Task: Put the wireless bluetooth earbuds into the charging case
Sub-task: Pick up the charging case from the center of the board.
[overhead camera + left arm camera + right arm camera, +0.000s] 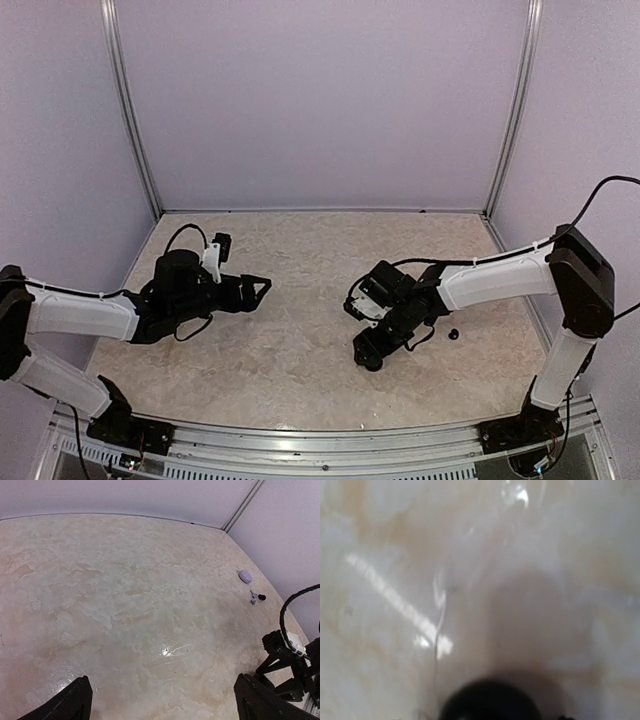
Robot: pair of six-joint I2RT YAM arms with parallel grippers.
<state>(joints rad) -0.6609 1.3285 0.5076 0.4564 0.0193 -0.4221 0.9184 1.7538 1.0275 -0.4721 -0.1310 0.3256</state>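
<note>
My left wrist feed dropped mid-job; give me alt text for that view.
The left gripper hangs open over the marbled table, with nothing between its jaws. At the far right lie a small lavender oval and a tiny black bud. Part of the right arm shows lower right.

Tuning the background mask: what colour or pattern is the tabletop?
Beige-cream marbled tabletop, clearest in the left wrist view.

Table top (125, 605): marbled beige, smooth, glossy; glare patch at 6 o'clock, my left wrist view. Lavender case (245, 576), 2 o'clock: smooth plastic. My left gripper (262, 290): matt black plastic. My forearm shells (80, 315): smooth white plastic. Frame posts (130, 110): bare metal.
</note>
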